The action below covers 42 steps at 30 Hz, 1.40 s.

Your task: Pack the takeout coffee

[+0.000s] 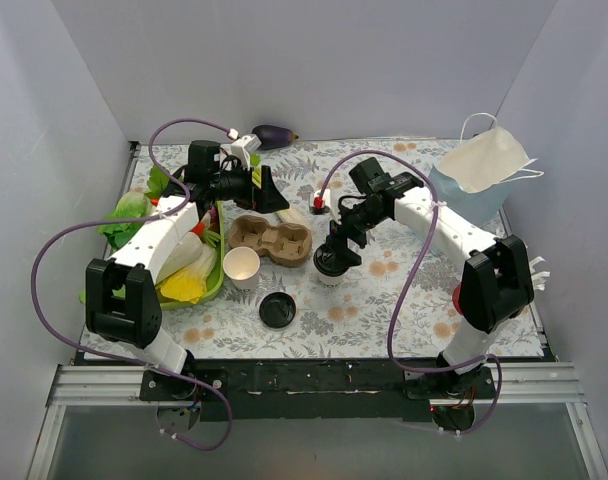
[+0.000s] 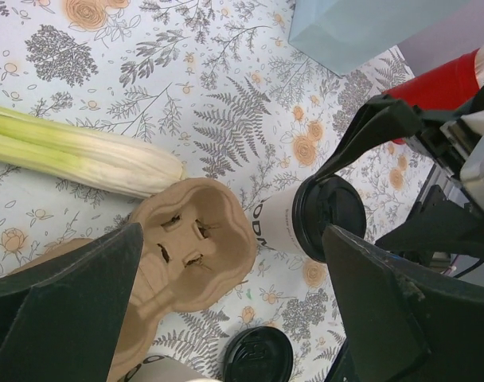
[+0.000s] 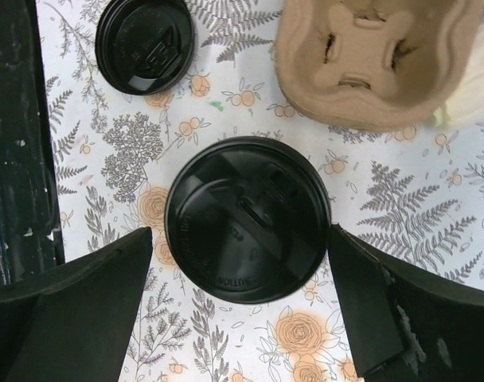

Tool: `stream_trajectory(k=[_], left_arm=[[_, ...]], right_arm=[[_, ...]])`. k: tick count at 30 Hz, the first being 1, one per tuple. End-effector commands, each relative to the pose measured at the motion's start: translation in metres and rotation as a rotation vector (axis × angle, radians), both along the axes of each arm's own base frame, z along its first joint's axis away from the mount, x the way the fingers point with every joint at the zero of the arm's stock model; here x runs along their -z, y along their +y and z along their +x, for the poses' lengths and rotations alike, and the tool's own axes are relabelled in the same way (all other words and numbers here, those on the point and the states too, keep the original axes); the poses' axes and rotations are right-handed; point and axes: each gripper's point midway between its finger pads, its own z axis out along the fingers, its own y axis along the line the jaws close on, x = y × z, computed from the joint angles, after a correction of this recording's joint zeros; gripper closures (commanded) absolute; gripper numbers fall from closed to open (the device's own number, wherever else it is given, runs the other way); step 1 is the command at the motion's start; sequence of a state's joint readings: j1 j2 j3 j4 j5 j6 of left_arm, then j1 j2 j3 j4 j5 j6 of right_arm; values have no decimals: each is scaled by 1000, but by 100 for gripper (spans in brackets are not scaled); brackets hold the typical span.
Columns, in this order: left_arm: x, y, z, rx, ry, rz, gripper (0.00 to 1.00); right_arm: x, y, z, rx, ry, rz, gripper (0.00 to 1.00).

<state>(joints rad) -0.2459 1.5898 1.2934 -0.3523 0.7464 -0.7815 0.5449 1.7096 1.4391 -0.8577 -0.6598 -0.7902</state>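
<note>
The takeout coffee, a white paper cup with a black dome lid, stands upright on the floral cloth just right of the brown pulp cup carrier. My right gripper hovers right over it, open. In the right wrist view the fingers straddle the black lid, with a gap on the left and almost none on the right. My left gripper is open and empty, above the far side of the carrier. The left wrist view shows the carrier and the coffee.
A lidless white cup stands in front of the carrier's left end and a loose black lid lies in front. A green tray of vegetables is at the left, an eggplant at the back, and a blue bag with a face mask at the right.
</note>
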Motion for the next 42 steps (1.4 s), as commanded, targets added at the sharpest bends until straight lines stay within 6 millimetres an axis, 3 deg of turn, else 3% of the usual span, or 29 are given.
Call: stream_trajectory(k=[1,7,22,28,35,42], left_arm=[[-27,3,-15,3,-75,-8,2],[-26,5,-24,2,-76,-6,2],[-27,3,-23,0,-62,-23,2],[-26,3,-23,-4,-60,-23,2],[-27,4,-23,-8,-62,-23,2],[-34,6,-21,-19,-90,-12,2]], right_arm=[[-9,7,-1,-64,-53,-14,2],[-9,11,-4,-94,-65,-24,2],[5,14,-12,-152,-145,-106,2],[9,14,-5,-121,-175,-131,2],[10,11,-10,-133,-161,-140,17],[-1,14,-21,-171,-179,-117,24]])
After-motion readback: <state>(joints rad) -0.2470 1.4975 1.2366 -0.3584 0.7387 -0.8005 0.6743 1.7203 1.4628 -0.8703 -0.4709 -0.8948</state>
